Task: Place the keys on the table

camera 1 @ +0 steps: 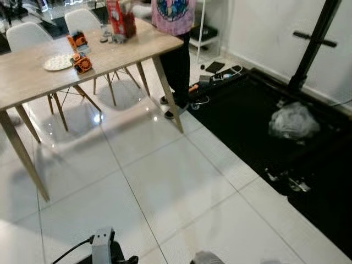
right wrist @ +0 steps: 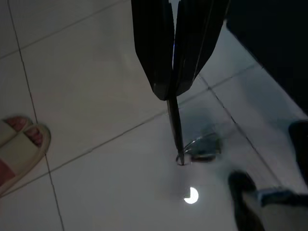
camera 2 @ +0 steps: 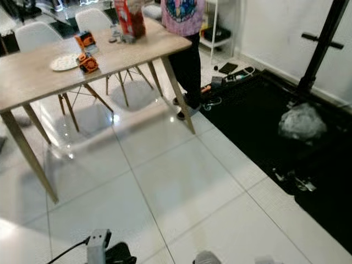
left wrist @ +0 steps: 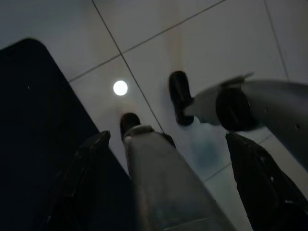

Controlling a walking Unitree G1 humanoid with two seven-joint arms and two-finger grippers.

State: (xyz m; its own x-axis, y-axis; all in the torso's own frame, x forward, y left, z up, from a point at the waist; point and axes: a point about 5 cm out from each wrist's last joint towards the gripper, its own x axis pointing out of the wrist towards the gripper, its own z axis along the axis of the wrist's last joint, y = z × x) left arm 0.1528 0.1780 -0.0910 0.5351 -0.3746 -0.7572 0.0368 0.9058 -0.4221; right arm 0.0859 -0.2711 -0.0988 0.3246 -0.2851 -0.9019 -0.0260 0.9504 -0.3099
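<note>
Above white tiled floor | right gripper clamped on dangling metal keys | left gripper fingers apart | light wooden table well ahead, open tiles between.

Right gripper hangs over the floor, jaws pinched on the keys; left gripper spread wide.

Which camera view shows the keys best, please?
The right wrist view shows them best: the right gripper is shut on a thin strap, and the keys dangle from it above the white tiled floor. The eye views show the table ahead, and I cannot make out the keys there or in the left wrist view.
</note>
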